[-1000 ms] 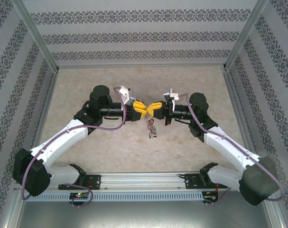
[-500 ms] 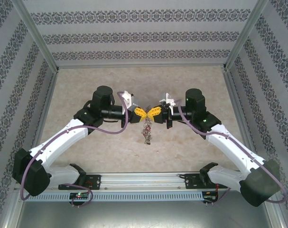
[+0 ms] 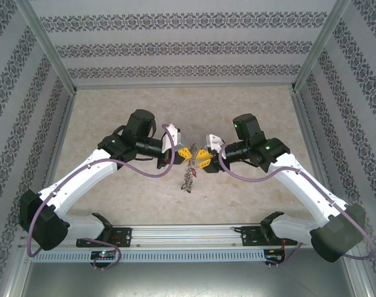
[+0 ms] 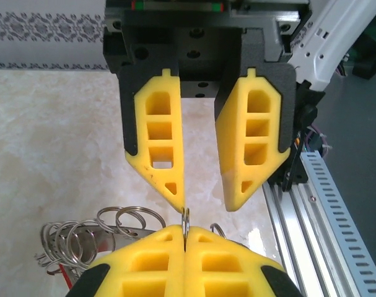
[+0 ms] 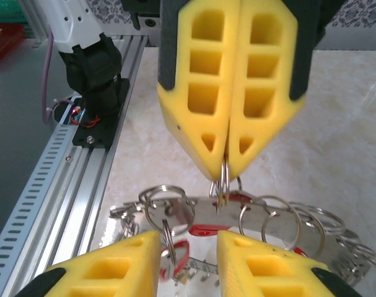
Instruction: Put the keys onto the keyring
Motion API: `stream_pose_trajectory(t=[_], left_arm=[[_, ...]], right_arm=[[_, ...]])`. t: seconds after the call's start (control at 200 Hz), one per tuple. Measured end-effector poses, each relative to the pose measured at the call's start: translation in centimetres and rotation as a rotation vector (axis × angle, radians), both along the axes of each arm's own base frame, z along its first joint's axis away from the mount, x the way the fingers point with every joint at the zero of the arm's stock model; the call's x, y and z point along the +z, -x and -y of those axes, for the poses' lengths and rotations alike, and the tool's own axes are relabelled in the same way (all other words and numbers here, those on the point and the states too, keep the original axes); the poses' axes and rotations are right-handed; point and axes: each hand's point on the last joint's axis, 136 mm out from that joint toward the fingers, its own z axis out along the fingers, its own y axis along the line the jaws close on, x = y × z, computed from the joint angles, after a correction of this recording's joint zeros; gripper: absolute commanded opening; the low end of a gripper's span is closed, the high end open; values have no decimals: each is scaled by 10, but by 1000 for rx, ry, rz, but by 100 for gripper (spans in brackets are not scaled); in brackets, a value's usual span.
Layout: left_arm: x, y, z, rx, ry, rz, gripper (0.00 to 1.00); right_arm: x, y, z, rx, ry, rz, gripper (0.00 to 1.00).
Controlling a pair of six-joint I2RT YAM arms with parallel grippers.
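My left gripper [image 4: 184,240] has just clamped fully shut, and its yellow tips now pinch one thin loop at the top of the keyring [image 5: 237,213], which hangs from them as a wreath of small rings above the table [image 3: 113,111], midway between my two arms. A second ago both wrists met higher and farther back over the table. They have since swung in toward my bases and tilted down, with the bundle dangling lower between them. To the right of the ring, my right gripper [image 4: 206,204] has let go. Its jaws stand apart with a clear gap, and nothing is pressed between them. I judge that the ring has been handed over to my left side, which frees the right one to fetch or thread a key. The keys [image 3: 189,180] are hard to read. From above they are a small dark tangle under the ring. From the right wrist I make out a red tag [image 5: 203,231] and bits of metal behind the loops, partly cut off by my own fingers. I cannot tell how many keys are already threaded, or whether any is only caught among the loops.
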Motion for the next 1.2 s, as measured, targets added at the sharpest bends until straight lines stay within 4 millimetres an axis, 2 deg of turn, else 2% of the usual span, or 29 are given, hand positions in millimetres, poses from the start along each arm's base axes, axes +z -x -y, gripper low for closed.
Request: stream_pose_trajectory(t=[0.17,0.405,0.46,0.565,0.65,0.744,0.789,0.849,1.044,1.199], left_arm=[[-9,6,4,-28,-29,-4,0],[-12,7,6,-39,-50,-4,0],[-13,7,5,-40,-53,-9,0],[-16,8,6,-44,-61,-24,0],[-17,8,5,-44,-66,-30,0],[-17,8,5,-44,-64,-28,22],[-15,9,5,-44,-56,-39,28],[-11,9,3,-38,-36,-30,31],[10,5,-16,24,55,20,33],[20,4,-21,43,87,62,33]], right_arm=[[-2,0,-1,3,26,28,32],[-4,2,-10,30,42,36,30],[-6,1,-10,30,50,34,25],[-8,-3,-11,22,63,42,1],[-9,-4,-10,10,75,32,0],[-9,-5,-11,4,75,25,0],[-7,-7,-11,-6,67,22,0],[-3,-10,-12,-27,45,2,0],[26,-12,-16,-47,-95,-44,0],[45,-13,-16,-48,-182,-61,0]])
